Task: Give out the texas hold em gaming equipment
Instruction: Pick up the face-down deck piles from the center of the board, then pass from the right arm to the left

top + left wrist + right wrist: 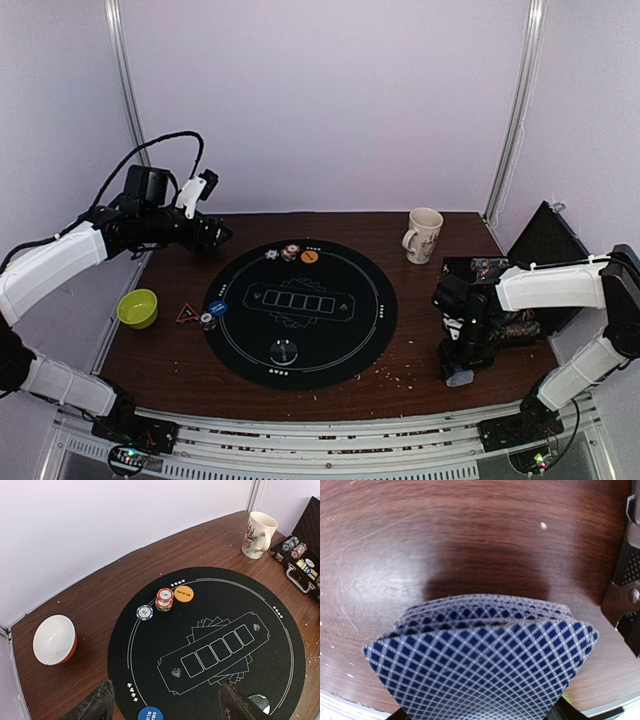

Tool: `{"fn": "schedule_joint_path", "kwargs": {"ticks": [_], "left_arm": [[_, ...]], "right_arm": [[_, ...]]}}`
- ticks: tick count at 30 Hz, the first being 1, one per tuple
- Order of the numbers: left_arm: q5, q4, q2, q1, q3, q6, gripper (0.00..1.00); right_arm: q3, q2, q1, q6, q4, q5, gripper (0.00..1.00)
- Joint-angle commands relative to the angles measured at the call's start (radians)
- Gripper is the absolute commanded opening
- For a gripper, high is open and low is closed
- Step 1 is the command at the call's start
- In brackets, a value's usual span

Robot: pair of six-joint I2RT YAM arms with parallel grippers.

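Note:
The black round poker mat (300,310) carries a blue-and-white striped chip (144,612), a short stack of red striped chips (164,599), an orange disc (183,593), a blue disc (150,714) and a clear disc (284,351). Another chip (207,321) lies at the mat's left edge. My left gripper (165,705) is open and empty, held high over the mat's far left (218,236). My right gripper (460,368) points down at the table right of the mat and is shut on a bowed deck of blue-lattice-backed cards (480,670).
A red triangle piece (186,314) and a bowl (138,308) sit left of the mat. A white mug (423,235) stands at the back right. An open black chip case (500,275) lies just behind my right gripper. Crumbs dot the wood.

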Motion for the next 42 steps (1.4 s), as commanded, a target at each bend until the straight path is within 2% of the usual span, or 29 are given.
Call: {"fn": "schedule_joint_path", "kwargs": {"ticks": [1, 8, 12, 15, 18, 22, 26, 33, 37, 40, 42], "left_arm": [[-0.035, 0.028, -0.043, -0.004, -0.029, 0.025, 0.75], [-0.02, 0.025, -0.052, -0.003, -0.055, -0.002, 0.75], [0.044, 0.031, -0.025, -0.004, -0.072, -0.085, 0.73], [0.089, 0.032, -0.016, -0.003, -0.084, -0.134, 0.66], [0.121, 0.089, -0.044, -0.003, -0.133, -0.218, 0.66], [0.236, 0.272, -0.071, -0.031, -0.254, -0.356, 0.7], [0.276, 0.385, 0.005, -0.091, -0.316, -0.441, 0.75], [0.441, 0.599, 0.186, -0.154, -0.323, -0.552, 0.82], [0.472, 0.652, 0.253, -0.175, -0.291, -0.575, 0.84], [0.504, 0.74, 0.309, -0.177, -0.271, -0.623, 0.96], [0.525, 0.803, 0.362, -0.178, -0.259, -0.686, 0.98]], "right_arm": [[-0.002, 0.04, 0.047, -0.024, -0.01, 0.066, 0.61], [0.1, 0.066, 0.135, -0.063, -0.021, 0.12, 0.58], [0.193, 0.082, 0.171, -0.123, -0.033, 0.132, 0.55], [0.275, 0.109, 0.186, -0.191, -0.037, 0.152, 0.55], [0.351, 0.139, 0.186, -0.246, -0.02, 0.155, 0.55], [0.508, 0.232, 0.194, -0.297, -0.017, 0.13, 0.54], [0.669, 0.335, 0.223, -0.34, -0.01, 0.133, 0.53], [0.867, 0.442, 0.274, -0.433, -0.022, 0.116, 0.53], [0.927, 0.483, 0.286, -0.465, -0.048, 0.096, 0.53], [0.966, 0.515, 0.3, -0.478, -0.064, 0.109, 0.53], [0.992, 0.533, 0.307, -0.481, -0.074, 0.104, 0.53]]}}
